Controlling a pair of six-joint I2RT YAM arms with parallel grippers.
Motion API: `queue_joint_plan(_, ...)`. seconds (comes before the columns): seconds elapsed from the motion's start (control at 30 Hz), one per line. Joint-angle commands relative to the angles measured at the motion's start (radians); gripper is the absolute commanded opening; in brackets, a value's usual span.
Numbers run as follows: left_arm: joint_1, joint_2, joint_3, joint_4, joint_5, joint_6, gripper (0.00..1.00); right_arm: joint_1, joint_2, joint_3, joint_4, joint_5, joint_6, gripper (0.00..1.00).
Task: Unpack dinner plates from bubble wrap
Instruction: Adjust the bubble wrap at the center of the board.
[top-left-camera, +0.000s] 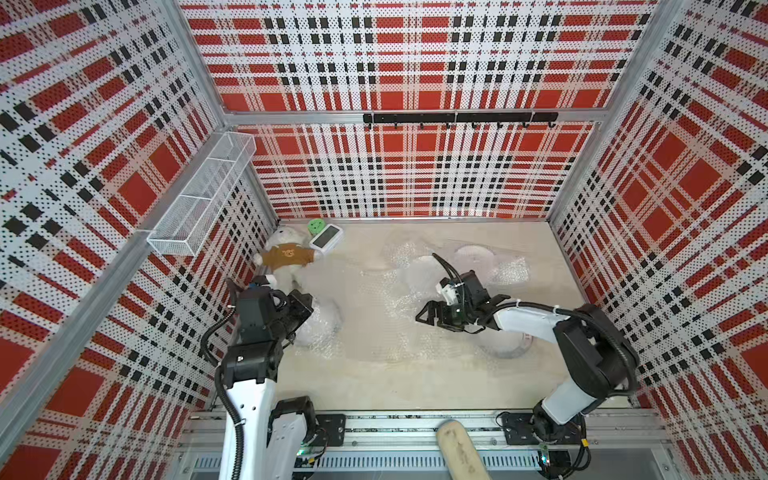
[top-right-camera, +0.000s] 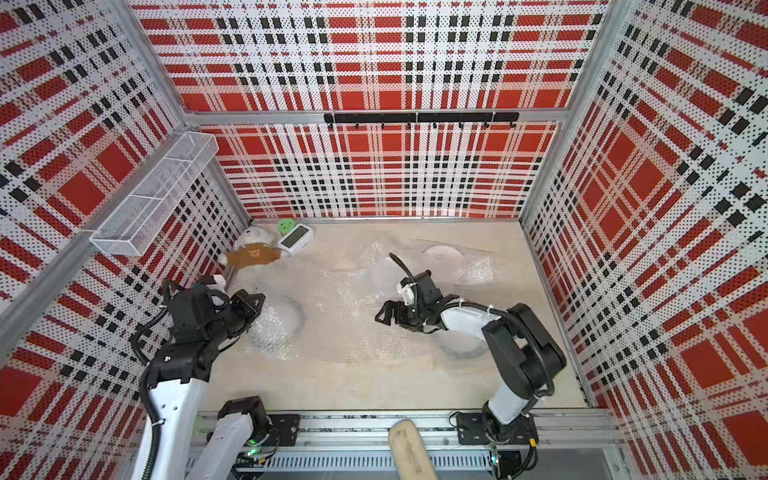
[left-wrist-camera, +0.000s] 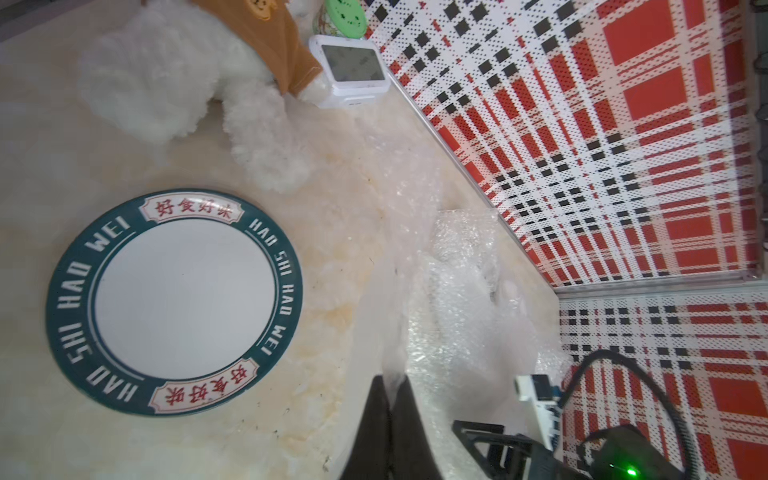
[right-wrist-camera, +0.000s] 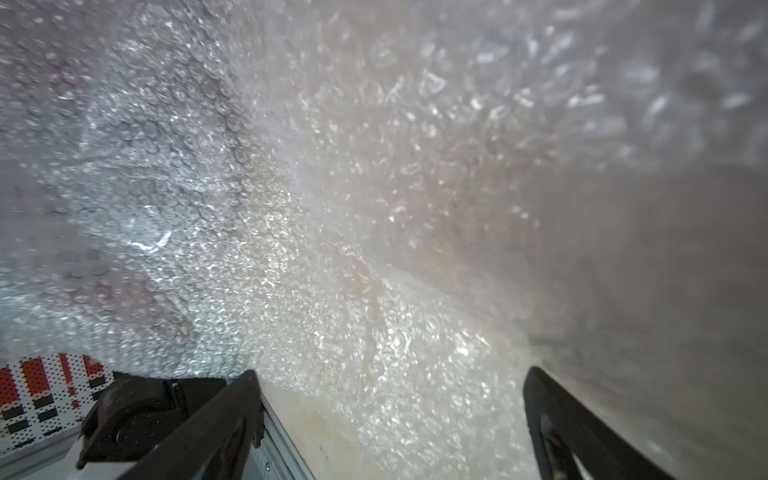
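Left claw (left-wrist-camera: 388, 386): jaws pressed together on a thin fold of bubble wrap (left-wrist-camera: 457, 291). It sits near the left edge of the table (top-left-camera: 395, 382), about midway between the far and near edges.
Right claw (right-wrist-camera: 390, 372): jaws spread wide with nothing between them. It hangs low over the wrap at mid-table, fingertips pointing toward the left edge.
Bubble wrap, lie: clear crinkled sheeting lies across the middle of the table, its long axis running from the left edge toward the far right corner.
Bubble wrap, pinched part: the fold stands up from the left claw's fingertips as a narrow stretched ridge, then widens into loose heaps toward the far edge.
Lettered plate (left-wrist-camera: 178, 299): flat and face up on bare table, just beside the left claw and apart from the pinched fold.
Lettered plate, pointing: round, so no long axis. A dark teal rim band carries white letters, with two red-character panels on opposite sides.
Lettered plate, top views: a pale round patch by the left claw, its rim band too washed out to make out.
Far plate (top-left-camera: 473, 254): flat under the wrap, near the far edge and right of centre.
Right plate (top-left-camera: 519, 349): flat near the right edge, partly hidden under the right arm.
Far left corner: a plush toy (top-left-camera: 286, 257) in a brown shirt, a white clock (top-left-camera: 326, 239) touching it, and a green-lidded jar (top-left-camera: 316, 226) behind.
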Motion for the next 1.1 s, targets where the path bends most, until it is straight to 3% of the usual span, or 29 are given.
queue_joint_plan(0.0,0.008,0.027,0.056,0.052,0.080,0.011,0.00,0.040,0.064,0.036,0.153,-0.012,0.074,1.00)
queue_joint_plan(0.2,0.000,0.053,0.054,0.083,0.184,0.019,0.00,0.137,0.156,0.096,0.260,-0.003,0.142,1.00)
queue_joint_plan(0.37,-0.014,0.045,0.037,0.096,0.186,0.021,0.00,0.198,0.234,0.161,0.408,-0.046,0.258,1.00)
queue_joint_plan(0.5,-0.047,0.064,0.047,0.107,0.187,0.024,0.00,0.191,0.196,0.187,0.407,-0.057,0.270,1.00)
queue_joint_plan(0.8,-0.299,0.157,0.086,0.143,0.112,0.060,0.00,0.025,-0.055,0.238,-0.002,0.044,0.074,1.00)
queue_joint_plan(1.07,-0.642,0.303,0.084,0.290,-0.021,0.011,0.00,-0.141,-0.224,0.259,-0.271,0.068,-0.055,1.00)
